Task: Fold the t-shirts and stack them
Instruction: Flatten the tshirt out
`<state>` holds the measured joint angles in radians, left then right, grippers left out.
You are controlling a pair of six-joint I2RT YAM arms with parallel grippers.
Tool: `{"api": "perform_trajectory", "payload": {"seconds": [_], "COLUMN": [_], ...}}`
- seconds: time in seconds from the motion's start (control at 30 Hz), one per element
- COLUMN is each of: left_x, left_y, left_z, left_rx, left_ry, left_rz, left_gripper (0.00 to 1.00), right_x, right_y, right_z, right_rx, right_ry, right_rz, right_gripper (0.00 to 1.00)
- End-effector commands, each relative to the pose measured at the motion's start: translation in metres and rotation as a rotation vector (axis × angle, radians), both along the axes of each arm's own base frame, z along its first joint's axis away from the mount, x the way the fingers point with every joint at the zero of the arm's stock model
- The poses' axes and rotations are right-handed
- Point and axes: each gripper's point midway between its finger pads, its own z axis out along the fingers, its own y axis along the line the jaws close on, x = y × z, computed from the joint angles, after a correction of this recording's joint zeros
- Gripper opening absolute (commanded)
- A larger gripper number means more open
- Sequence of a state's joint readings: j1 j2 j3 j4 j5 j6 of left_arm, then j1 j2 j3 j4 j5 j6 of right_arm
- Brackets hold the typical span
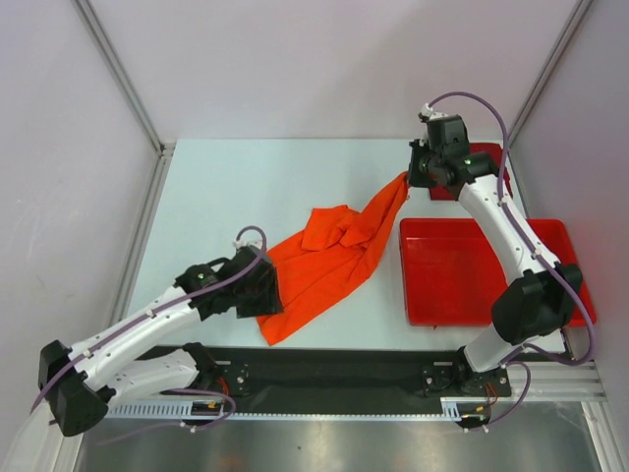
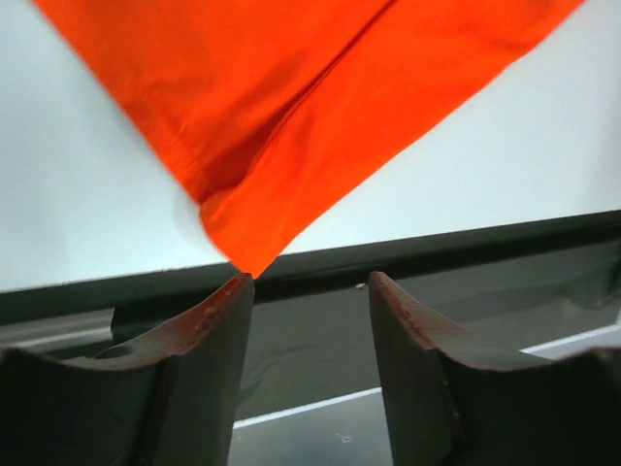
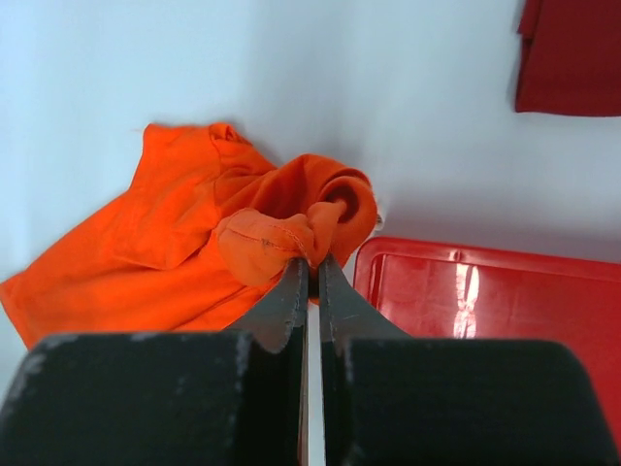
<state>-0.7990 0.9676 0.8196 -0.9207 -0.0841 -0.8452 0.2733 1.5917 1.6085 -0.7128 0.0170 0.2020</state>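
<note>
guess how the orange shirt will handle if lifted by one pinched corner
Probably floppy: the orange t-shirt drapes from the right gripper in a bunched strip, the rest crumpled on the table. Likely light, since a small pinch holds that end up. It could slip out, as only a little wad sits between the fingers.

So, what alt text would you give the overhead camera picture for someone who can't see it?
The right gripper pinches one end of a crumpled orange t-shirt, holding it up off a pale table, while the left gripper sits at its opposite corner. A red tray lies beside it.
</note>
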Motion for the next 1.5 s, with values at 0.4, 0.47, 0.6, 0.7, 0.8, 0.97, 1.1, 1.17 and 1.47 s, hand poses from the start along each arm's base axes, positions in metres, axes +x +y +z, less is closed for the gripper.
{"api": "perform_trajectory", "payload": {"seconds": [0.4, 0.47, 0.6, 0.7, 0.8, 0.97, 1.1, 1.17, 1.47], "left_x": [-0.014, -0.008, -0.001, 0.001, -0.002, -0.002, 0.001, 0.003, 0.007], "left_y": [0.025, 0.033, 0.038, 0.035, 0.033, 0.03, 0.027, 0.024, 0.028], "left_z": [-0.064, -0.068, -0.075, -0.084, -0.092, -0.098, -0.1, -0.102, -0.096], "left_rx": [0.077, 0.107, 0.138, 0.144, 0.141, 0.138, 0.132, 0.129, 0.154], "left_ry": [0.088, 0.073, 0.069, 0.08, 0.1, 0.11, 0.103, 0.105, 0.085], "left_rz": [0.179, 0.186, 0.176, 0.164, 0.152, 0.151, 0.133, 0.125, 0.137], "left_gripper": [0.42, 0.4, 0.3, 0.3, 0.32, 0.44, 0.46, 0.44, 0.19], "right_x": [-0.018, -0.021, -0.023, -0.023, -0.023, -0.023, -0.023, -0.022, -0.028], "right_y": [0.028, 0.027, 0.027, 0.027, 0.027, 0.028, 0.029, 0.03, 0.042], "right_z": [0.012, 0.011, 0.009, 0.008, 0.009, 0.009, 0.006, 0.003, -0.01], "right_rx": [0.04, 0.034, 0.034, 0.03, 0.03, 0.027, 0.03, 0.034, 0.019], "right_ry": [-0.05, -0.045, -0.042, -0.04, -0.042, -0.045, -0.033, -0.025, 0.014], "right_rz": [0.101, 0.1, 0.106, 0.112, 0.114, 0.125, 0.13, 0.131, 0.147], "right_gripper": [0.0, 0.0, 0.0, 0.0, 0.0, 0.0, 0.0, 0.0, 0.0]}}
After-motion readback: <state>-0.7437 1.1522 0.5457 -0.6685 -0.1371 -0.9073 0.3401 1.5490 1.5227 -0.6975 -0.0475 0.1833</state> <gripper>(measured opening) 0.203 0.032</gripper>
